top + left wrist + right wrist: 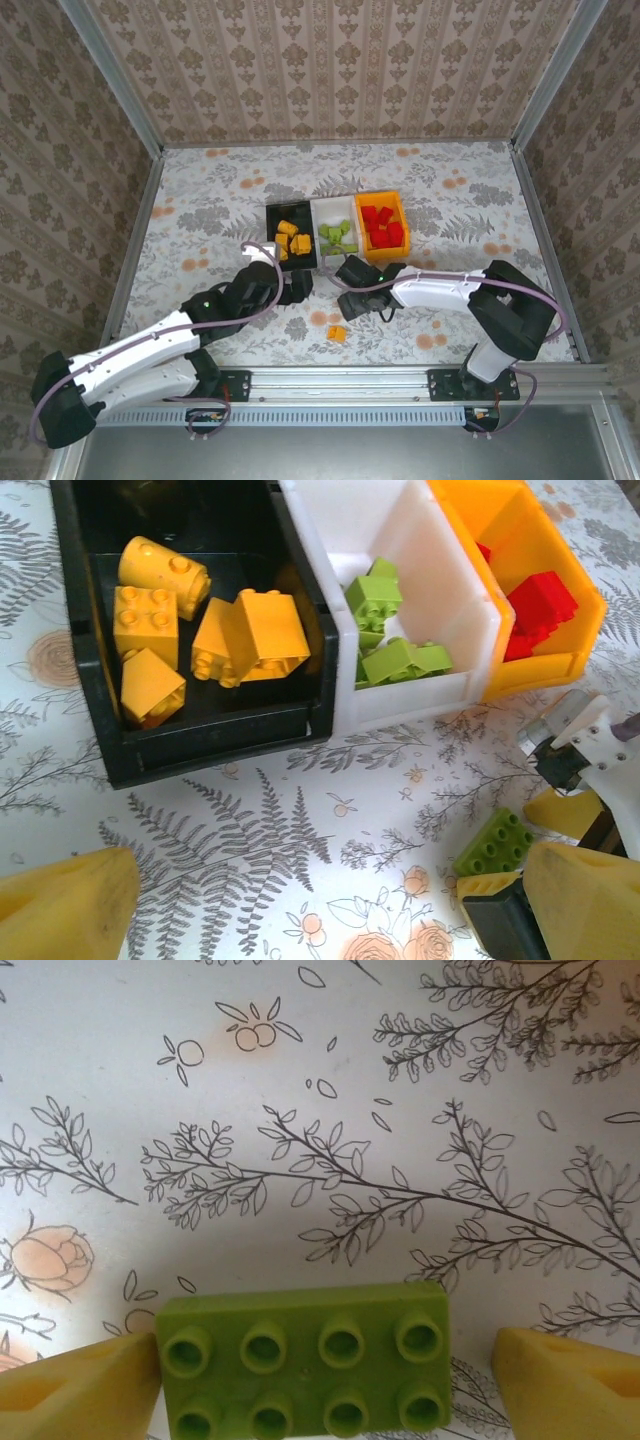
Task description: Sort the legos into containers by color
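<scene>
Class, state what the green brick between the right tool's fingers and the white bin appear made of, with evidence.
Green brick: probably moulded plastic, smooth matte, crisp hollow studs. White bin: likely hard plastic, slightly glossy, thin even walls.

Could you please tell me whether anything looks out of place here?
Two bricks lie loose on the table: an orange-yellow brick alone near the front edge, and a green brick within the open right tool.
</scene>
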